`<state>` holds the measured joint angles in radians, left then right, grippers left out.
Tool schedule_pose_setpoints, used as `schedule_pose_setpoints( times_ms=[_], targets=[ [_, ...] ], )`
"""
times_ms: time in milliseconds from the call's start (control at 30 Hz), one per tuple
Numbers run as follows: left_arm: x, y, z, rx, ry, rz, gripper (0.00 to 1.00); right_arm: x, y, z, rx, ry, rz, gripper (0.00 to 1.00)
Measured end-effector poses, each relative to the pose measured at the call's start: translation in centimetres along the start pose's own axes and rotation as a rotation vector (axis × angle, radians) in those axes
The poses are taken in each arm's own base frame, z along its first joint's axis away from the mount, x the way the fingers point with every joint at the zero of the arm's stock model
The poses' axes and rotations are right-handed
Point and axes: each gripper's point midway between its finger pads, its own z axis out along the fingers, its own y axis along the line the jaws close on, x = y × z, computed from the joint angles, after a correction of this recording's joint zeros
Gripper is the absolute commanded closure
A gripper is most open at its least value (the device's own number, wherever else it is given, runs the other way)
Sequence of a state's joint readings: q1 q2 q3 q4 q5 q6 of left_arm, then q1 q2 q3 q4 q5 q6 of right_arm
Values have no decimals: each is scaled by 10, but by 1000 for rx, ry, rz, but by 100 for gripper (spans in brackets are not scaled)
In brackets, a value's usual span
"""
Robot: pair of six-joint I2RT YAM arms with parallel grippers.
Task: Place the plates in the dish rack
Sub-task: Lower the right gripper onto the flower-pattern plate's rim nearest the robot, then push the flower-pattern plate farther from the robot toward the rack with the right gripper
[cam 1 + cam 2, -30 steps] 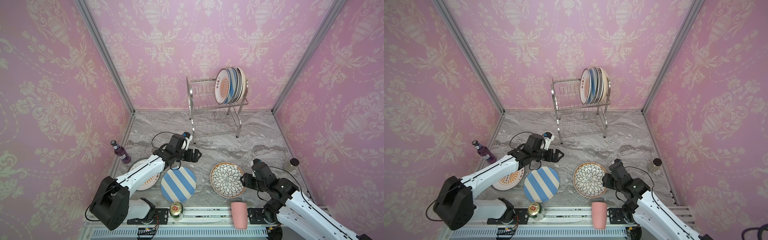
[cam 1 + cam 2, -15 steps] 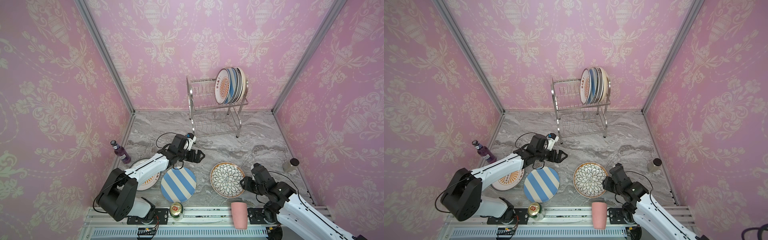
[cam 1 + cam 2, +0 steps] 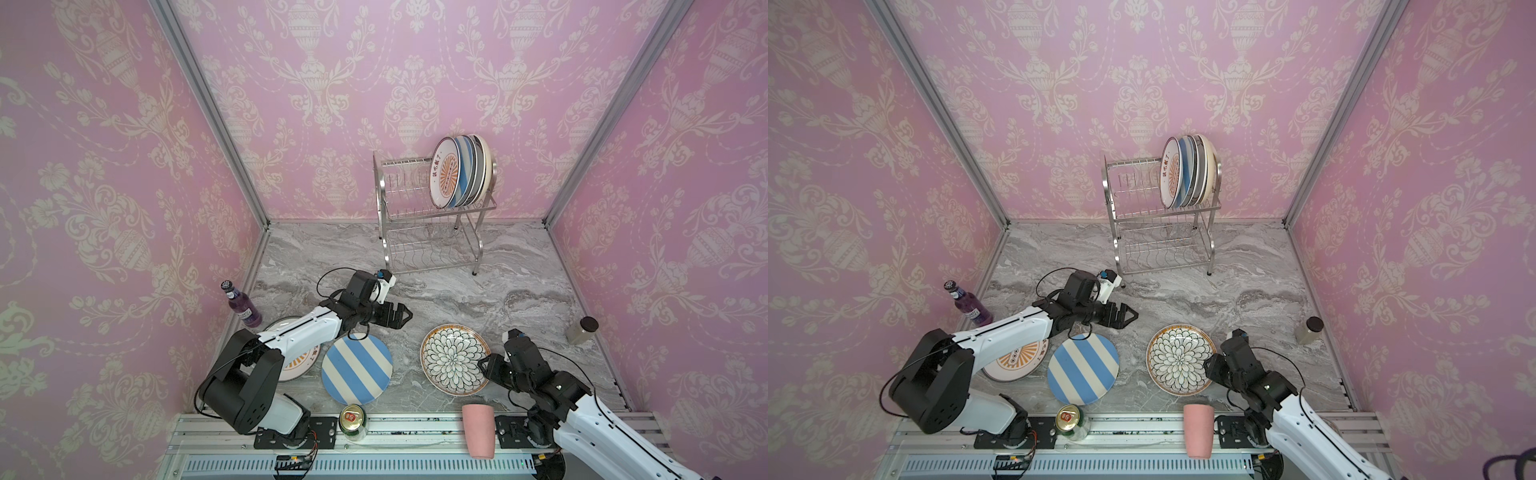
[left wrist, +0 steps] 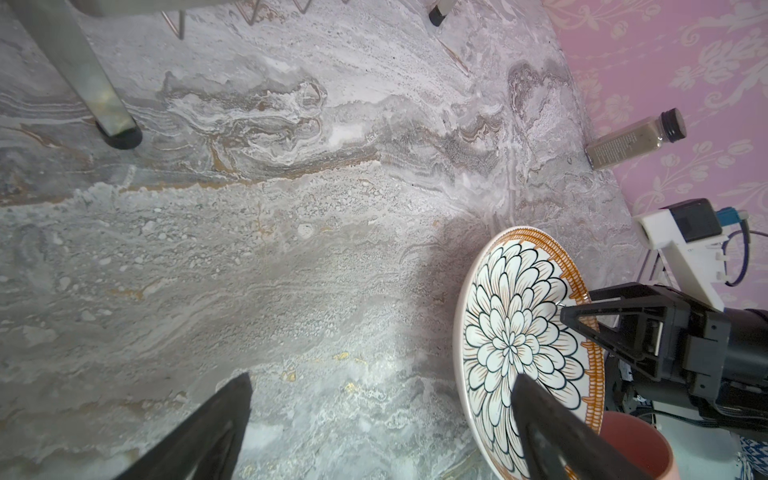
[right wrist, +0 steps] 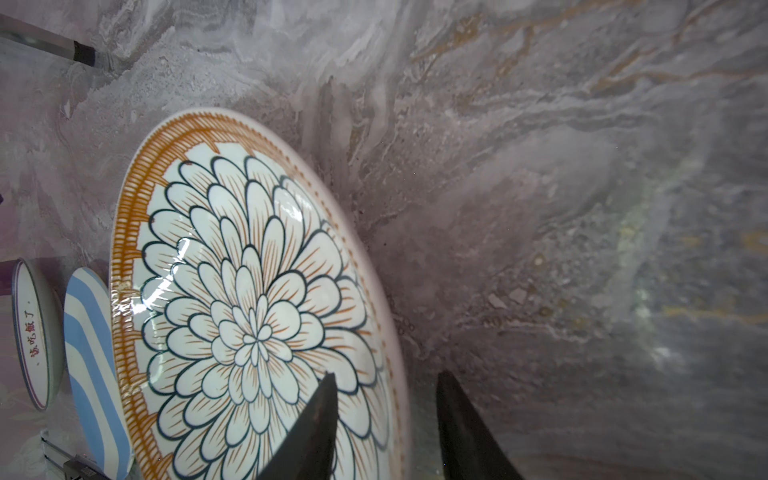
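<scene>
The petal-patterned plate (image 3: pixel 451 357) (image 5: pixel 249 311) lies flat at the front right of the marble table. My right gripper (image 3: pixel 484 365) (image 5: pixel 384 376) straddles its right rim, one finger over the pattern and the other outside the rim, with gaps on both sides. A blue-white striped plate (image 3: pixel 356 370) and an orange-sunburst plate (image 3: pixel 301 363) lie to the left, the latter partly under my left arm. My left gripper (image 3: pixel 405 316) (image 4: pixel 382 377) hovers open and empty behind the striped plate. The dish rack (image 3: pixel 415 216) stands at the back with several plates (image 3: pixel 457 170) upright in its top tier.
A purple bottle (image 3: pixel 243 305) stands by the left wall and a small capped jar (image 3: pixel 582 330) by the right wall. A drink can (image 3: pixel 353 422) and a pink cup (image 3: pixel 478 430) sit on the front rail. Pink walls close in three sides.
My right gripper's jaws have narrowed around the petal plate's rim and it has sunk slightly. My left gripper has drifted a little to the right.
</scene>
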<state>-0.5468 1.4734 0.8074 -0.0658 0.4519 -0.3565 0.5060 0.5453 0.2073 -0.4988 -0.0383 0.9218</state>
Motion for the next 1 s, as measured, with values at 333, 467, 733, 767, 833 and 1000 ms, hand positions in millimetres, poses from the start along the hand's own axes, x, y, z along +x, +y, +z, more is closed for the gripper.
schedule_pose_setpoints(
  times_ms=[333, 467, 733, 767, 833, 1000],
  targets=[
    [7, 0, 4, 7, 19, 0, 1, -2, 0, 8, -8, -8, 25, 66],
    [7, 0, 4, 7, 18, 0, 1, -3, 1, 11, -11, -7, 34, 69],
    [11, 2, 5, 6, 21, -1, 1, -5, 2, 15, -23, -20, 41, 78],
    [11, 2, 5, 6, 21, 0, 1, -5, 2, 15, -26, -22, 41, 79],
    [11, 2, 5, 6, 20, 3, 1, -6, 2, 16, -28, -25, 41, 82],
    [11, 2, 5, 6, 21, 8, 1, -11, 10, 15, -61, -42, 39, 89]
  ],
)
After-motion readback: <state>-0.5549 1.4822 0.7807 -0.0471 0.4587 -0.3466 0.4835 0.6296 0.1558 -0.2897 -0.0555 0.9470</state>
